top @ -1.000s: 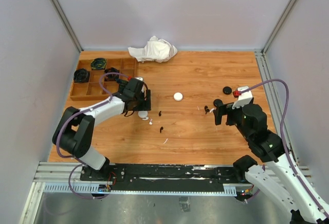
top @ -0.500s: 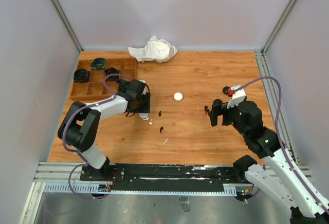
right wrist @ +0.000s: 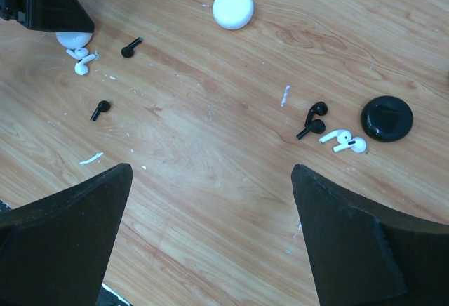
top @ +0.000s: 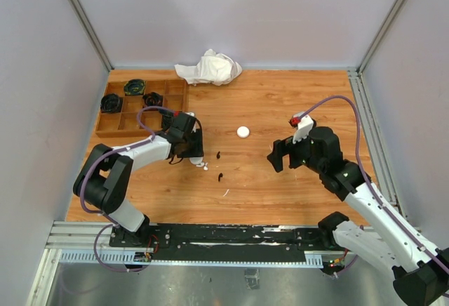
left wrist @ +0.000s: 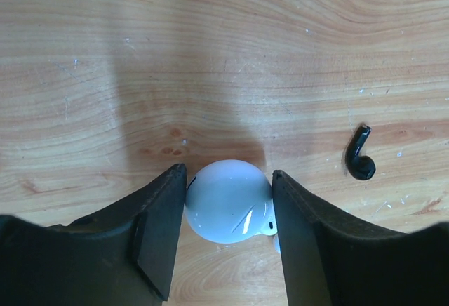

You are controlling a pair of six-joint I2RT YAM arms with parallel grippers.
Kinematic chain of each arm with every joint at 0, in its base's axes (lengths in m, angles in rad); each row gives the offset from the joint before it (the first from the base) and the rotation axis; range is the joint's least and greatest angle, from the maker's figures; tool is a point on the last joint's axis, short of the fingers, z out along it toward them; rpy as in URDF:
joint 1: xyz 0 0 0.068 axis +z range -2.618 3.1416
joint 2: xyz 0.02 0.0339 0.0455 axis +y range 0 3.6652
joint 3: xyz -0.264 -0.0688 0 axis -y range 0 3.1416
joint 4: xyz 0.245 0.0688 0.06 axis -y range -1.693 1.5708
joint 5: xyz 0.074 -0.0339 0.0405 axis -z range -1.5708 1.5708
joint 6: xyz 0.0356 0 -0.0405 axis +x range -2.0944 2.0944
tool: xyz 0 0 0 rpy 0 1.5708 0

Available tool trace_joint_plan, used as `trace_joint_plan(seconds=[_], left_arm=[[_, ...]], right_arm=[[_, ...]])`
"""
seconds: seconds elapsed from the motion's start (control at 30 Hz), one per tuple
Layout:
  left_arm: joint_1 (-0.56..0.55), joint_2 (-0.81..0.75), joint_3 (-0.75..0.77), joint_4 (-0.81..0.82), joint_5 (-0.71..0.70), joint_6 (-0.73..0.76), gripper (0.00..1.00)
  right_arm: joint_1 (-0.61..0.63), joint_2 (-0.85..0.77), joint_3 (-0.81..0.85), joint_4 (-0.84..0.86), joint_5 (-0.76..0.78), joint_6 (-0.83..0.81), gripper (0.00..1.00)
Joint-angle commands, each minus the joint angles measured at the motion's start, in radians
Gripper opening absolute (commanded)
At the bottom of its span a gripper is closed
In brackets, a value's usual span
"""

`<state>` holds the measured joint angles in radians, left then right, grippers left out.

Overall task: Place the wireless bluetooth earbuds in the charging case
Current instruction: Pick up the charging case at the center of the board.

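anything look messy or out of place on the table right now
Yes. Loose on the table: two black earbuds, each on its own, a black pair and a white pair beside the black case. A thin white sliver looks like stray debris, and a crumpled white cloth sits at the far edge.

No legible text, label, brand or number anywhere

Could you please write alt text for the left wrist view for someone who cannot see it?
Two black fingers of the left gripper press against both sides of a round, glossy white plastic charging case on a wooden table. A small black stemmed earbud lies apart to its right.
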<state>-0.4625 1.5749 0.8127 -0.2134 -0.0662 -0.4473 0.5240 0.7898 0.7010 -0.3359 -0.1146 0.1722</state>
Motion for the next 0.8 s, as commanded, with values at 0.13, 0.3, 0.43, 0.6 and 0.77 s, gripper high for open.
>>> trace_joint_plan(seconds=[0.13, 0.3, 0.43, 0.6, 0.77], left_arm=[[-0.039, 0.011, 0.017, -0.071, -0.066, 0.008, 0.63], [-0.044, 0.041, 0.039, -0.103, -0.071, 0.04, 0.65], [-0.055, 0.067, 0.06, -0.143, -0.079, 0.061, 0.65], [-0.069, 0.085, 0.066, -0.153, -0.07, 0.068, 0.65], [-0.076, 0.097, 0.069, -0.159, -0.067, 0.06, 0.61]], right_arm=[[0.012, -0.006, -0.019, 0.053, -0.052, 0.0, 0.99], [0.013, -0.004, -0.029, 0.054, -0.057, -0.002, 0.99], [0.013, -0.007, -0.038, 0.052, -0.061, -0.003, 0.99], [0.013, -0.005, -0.045, 0.049, -0.061, -0.01, 0.99], [0.013, 0.005, -0.042, 0.056, -0.077, -0.013, 0.99]])
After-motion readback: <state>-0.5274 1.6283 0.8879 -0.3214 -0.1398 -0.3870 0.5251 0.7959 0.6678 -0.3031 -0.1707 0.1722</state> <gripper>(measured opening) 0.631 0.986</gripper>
